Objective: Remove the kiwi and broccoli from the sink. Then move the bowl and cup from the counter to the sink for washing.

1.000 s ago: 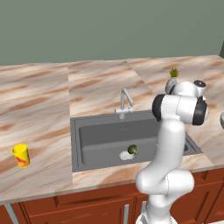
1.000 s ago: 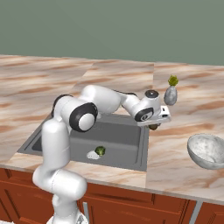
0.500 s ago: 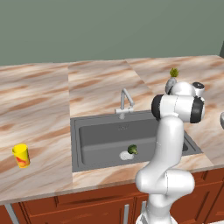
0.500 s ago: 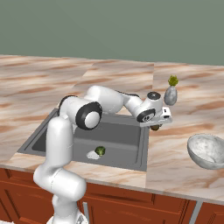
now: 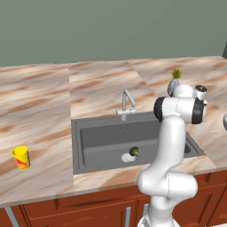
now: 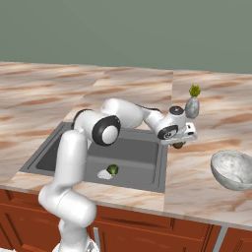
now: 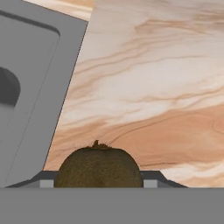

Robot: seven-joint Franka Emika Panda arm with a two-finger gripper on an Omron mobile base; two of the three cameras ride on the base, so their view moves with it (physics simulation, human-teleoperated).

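Leftmost, cup on the table, well apart from the sink. Inside the sink, broccoli beside the drain; tap at the back rim. Right of the sink, tool low over the table, clamped on the kiwi. Behind it, vase. Farther right, bowl, almost whole in the right base view, cut off at the frame edge in the left. In the hand view, kiwi between the fingertips, sink edge at left.
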